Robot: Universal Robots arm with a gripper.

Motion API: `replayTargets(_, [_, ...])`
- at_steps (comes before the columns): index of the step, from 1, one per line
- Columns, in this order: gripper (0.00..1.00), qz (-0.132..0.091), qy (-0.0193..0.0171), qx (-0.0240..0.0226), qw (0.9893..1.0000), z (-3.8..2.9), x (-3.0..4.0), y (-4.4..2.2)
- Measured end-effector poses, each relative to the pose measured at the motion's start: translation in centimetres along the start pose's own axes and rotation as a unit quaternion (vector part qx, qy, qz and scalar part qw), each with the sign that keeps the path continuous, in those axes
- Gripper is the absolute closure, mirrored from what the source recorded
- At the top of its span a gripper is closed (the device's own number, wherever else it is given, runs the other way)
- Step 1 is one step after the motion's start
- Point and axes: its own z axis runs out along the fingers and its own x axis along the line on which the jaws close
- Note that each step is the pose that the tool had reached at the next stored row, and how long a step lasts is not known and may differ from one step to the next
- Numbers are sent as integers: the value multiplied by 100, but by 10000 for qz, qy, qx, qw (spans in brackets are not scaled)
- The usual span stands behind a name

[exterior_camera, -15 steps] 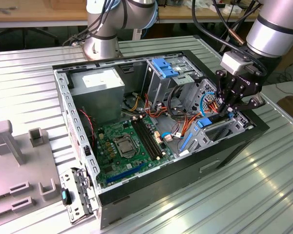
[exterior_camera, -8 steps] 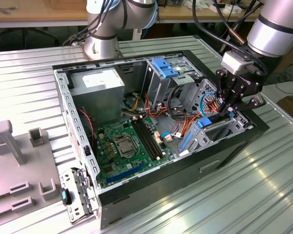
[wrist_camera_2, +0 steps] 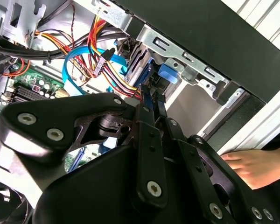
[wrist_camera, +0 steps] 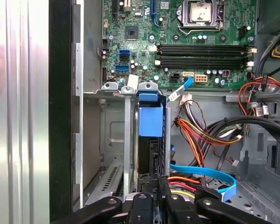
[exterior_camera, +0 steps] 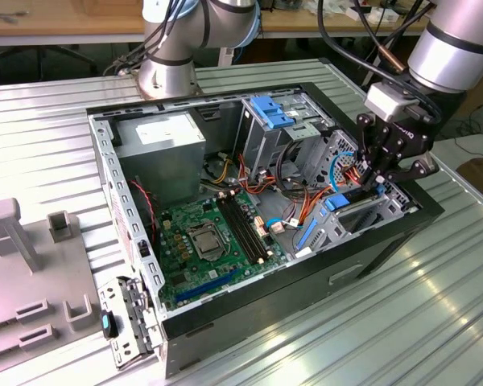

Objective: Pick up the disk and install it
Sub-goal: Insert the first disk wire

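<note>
Black, bolted linkage arms of the claw (wrist_camera_2: pixel 151 95) loom closest in both wrist views. Its fingers are drawn narrow and appear to pinch the near edge of the disk (wrist_camera: pixel 150 121), a flat dark-grey hard drive in a bright blue plastic carrier frame.

The disk stands on edge between the upright rails of the silver sheet-metal drive cage (wrist_camera: pixel 126 140), its blue tab toward the far end of the slot. In the exterior view the claw (exterior_camera: pixel 384 181) hangs over this cage, at the exterior view's right end of the open black desktop computer case (exterior_camera: pixel 306 297).

Just beside the slot run a bundle of orange, yellow and black power wires (wrist_camera: pixel 196 130) and a thin flat blue data cable (wrist_camera: pixel 200 172). Farther off lies the green motherboard (wrist_camera: pixel 144 28). A person's hand (wrist_camera_2: pixel 252 165) rests on the ribbed metal table (exterior_camera: pixel 346 346) outside the case wall.

By my reading, the pick-up is done and the install is in hand, with the disk partly in its bay. Seating it would call for a straight push along the rails, with no twist and the wires kept out of the slot.
</note>
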Motion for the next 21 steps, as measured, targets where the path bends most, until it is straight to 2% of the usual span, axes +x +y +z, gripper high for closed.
replayTargets(2, [83, 20, -10, -1, 10000, 0, 1, 0])
replayTargets(5, [83, 46, -64, -2, 10000, 0, 0, 0])
replayTargets(7, [83, 51, -79, -2, 10000, 2, 0, 0])
replayTargets(14, [83, 171, -79, -10, 9998, 8, 2, -1])
replayTargets(21, [83, 163, -94, -11, 9998, 15, 4, -1])
